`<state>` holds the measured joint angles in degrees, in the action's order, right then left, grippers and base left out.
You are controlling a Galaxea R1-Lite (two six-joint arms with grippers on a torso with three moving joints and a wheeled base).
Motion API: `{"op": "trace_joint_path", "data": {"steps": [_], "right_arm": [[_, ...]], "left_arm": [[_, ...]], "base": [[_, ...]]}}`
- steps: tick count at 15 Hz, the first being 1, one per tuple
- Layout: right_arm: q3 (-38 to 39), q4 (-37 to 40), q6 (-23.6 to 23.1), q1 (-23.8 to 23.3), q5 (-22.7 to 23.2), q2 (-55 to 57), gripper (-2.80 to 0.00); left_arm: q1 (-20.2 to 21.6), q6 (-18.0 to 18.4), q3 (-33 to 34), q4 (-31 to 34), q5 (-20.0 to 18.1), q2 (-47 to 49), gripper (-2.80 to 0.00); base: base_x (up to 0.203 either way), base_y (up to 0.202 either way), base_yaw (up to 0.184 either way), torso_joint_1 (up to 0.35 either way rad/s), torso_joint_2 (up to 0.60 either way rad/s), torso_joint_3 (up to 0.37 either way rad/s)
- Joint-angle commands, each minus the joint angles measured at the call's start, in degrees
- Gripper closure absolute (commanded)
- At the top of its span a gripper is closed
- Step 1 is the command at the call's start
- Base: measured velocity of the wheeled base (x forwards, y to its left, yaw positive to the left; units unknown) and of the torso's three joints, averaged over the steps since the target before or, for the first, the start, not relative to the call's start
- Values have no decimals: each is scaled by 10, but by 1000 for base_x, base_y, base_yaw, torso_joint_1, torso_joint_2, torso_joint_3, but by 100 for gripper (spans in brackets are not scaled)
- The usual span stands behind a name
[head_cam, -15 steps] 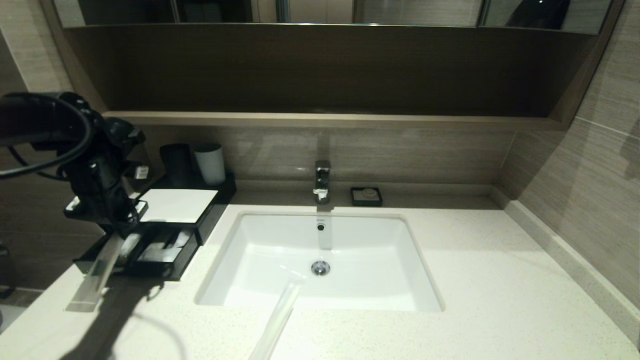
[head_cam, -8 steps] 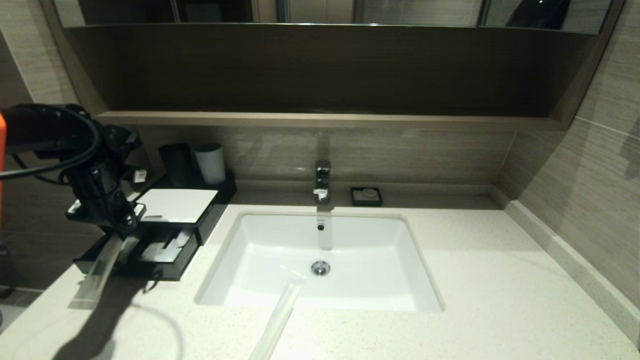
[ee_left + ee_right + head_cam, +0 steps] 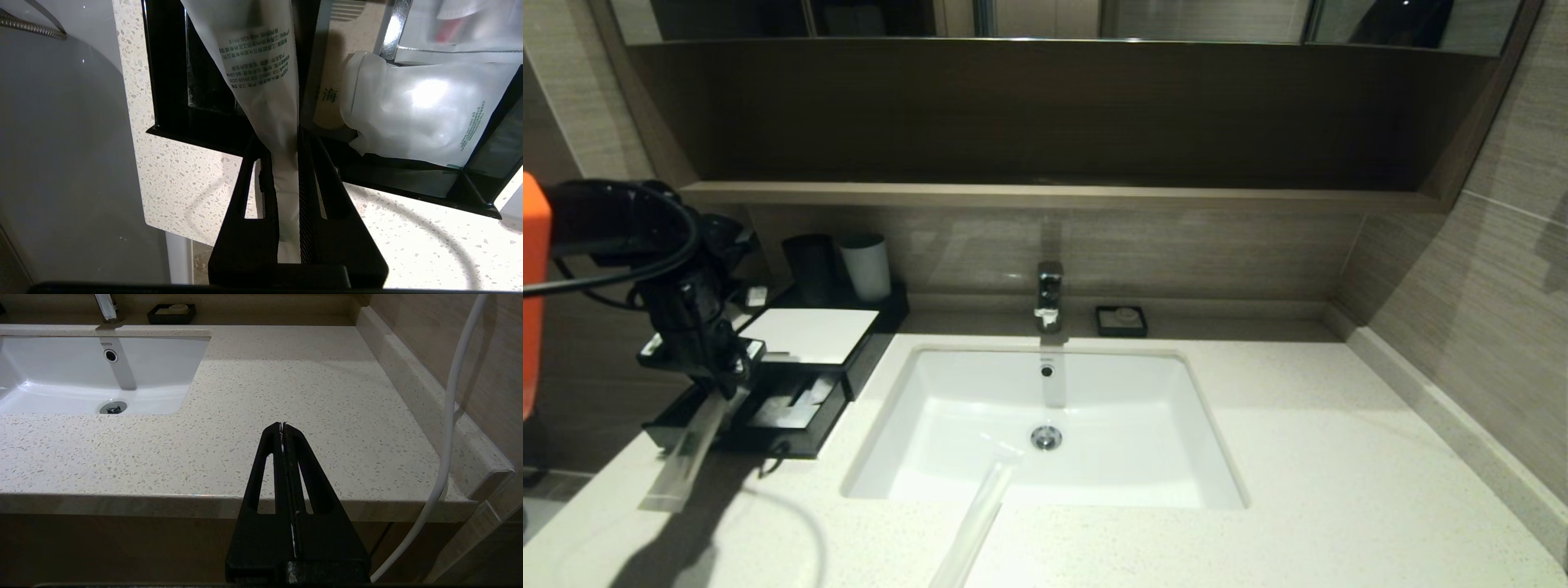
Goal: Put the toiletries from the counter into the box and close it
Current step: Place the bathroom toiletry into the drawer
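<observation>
My left gripper (image 3: 716,382) (image 3: 282,141) is shut on one end of a long whitish toiletry packet (image 3: 680,461) (image 3: 261,73). It hangs above the left part of the open drawer (image 3: 796,441) of the black box (image 3: 809,335) with the white top panel. The packet slants down past the drawer's front edge toward the counter (image 3: 1339,490). Another white packet (image 3: 416,118) lies inside the drawer. A long pale streak of glare lies across the front rim of the sink (image 3: 1094,482). My right gripper (image 3: 282,426) is shut and empty, low at the counter's front right edge.
A dark cup (image 3: 810,269) and a pale cup (image 3: 866,265) stand behind the box. The faucet (image 3: 1049,294) and a small black soap dish (image 3: 1121,320) are at the back of the sink. A raised ledge (image 3: 408,375) and wall border the counter's right side.
My left arm has shifted slightly lower and nearer, carrying the packet with it above the drawer's left part. The glare on the sink rim has not moved.
</observation>
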<state>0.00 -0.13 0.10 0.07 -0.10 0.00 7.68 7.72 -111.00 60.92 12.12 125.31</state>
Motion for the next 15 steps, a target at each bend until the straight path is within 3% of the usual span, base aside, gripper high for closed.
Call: {"op": "trace_joint_path", "data": {"steps": [1,3,4,15], "right_arm": [[1,0,0,0,0,-1,0],[1,0,0,0,0,0,0],[1,0,0,0,0,-1,0],[1,0,0,0,0,-1,0]], "left_arm": [[1,0,0,6,1,2,0],[1,-2,1,10,1,1,0],[1,-2,1,12,0,0,-280],[1,-5,1,18,1,-30,-280]], "base": [[0,0,0,0,0,0],[0,0,0,0,0,0],[0,0,0,0,0,0],[0,0,0,0,0,0]]}}
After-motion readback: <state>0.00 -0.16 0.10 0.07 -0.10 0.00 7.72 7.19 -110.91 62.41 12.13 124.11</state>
